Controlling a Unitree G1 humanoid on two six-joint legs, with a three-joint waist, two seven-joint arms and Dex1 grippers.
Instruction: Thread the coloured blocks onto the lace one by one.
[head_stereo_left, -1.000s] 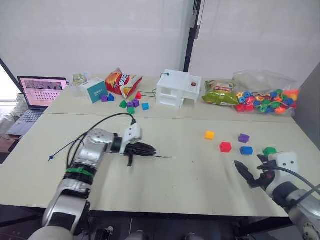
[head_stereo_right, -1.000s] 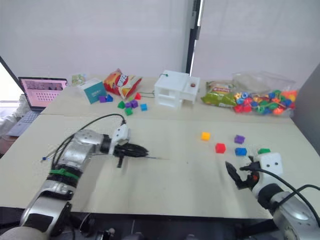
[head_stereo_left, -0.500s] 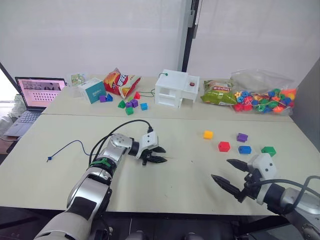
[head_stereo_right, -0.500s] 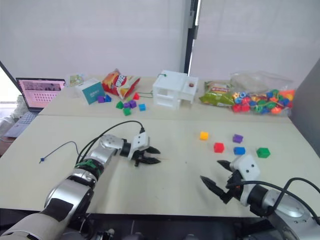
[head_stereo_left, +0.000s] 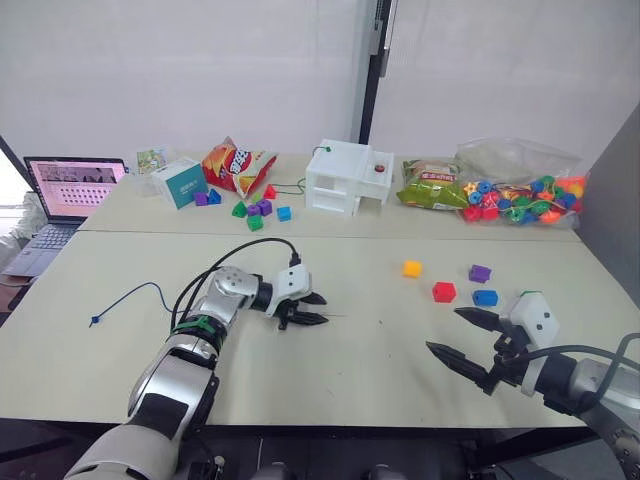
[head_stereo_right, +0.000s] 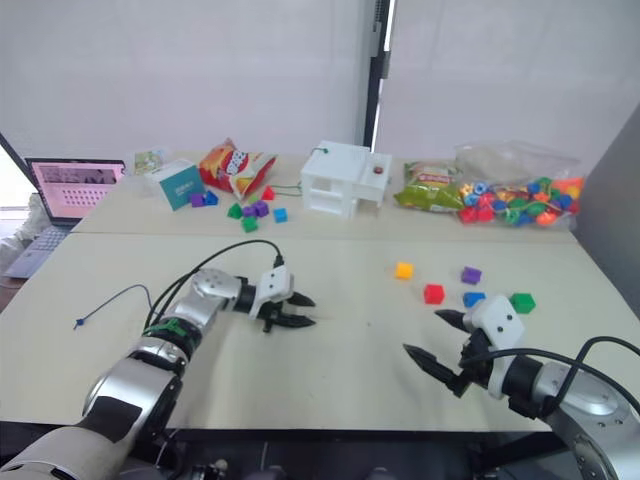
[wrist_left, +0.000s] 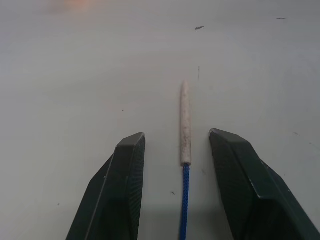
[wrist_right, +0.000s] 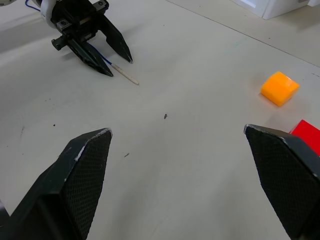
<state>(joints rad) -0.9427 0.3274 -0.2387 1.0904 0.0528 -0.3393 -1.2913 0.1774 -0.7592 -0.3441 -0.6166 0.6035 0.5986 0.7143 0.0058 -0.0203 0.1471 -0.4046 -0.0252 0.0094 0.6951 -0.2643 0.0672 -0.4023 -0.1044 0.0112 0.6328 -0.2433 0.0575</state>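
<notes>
Pale cream tabletop (head_stereo_left: 380, 370): smooth, matt, w/ a few small dark specks. Thin dark-blue braided lace (wrist_left: 184, 200): woven cord texture, w/ a stiff pale tip (wrist_left: 185, 122) that looks rough and chalky. Left tool (wrist_left: 184, 175): black plastic fingers (wrist_left: 122, 190), matt, fine grainy finish. Right tool (wrist_right: 185, 185): same black fingers (wrist_right: 75, 180), cross-hatched pads. Small yellow-orange plastic block (wrist_right: 279, 88): smooth, slight sheen; red plastic block (wrist_right: 306, 134) alike. Clear plastic bag of bright beads (head_stereo_left: 520, 185): glossy, crinkled film. Red-orange snack packet (head_stereo_left: 235, 165) & green snack packet (head_stereo_left: 432, 190): shiny foil. White box (head_stereo_left: 345, 180): matt.
</notes>
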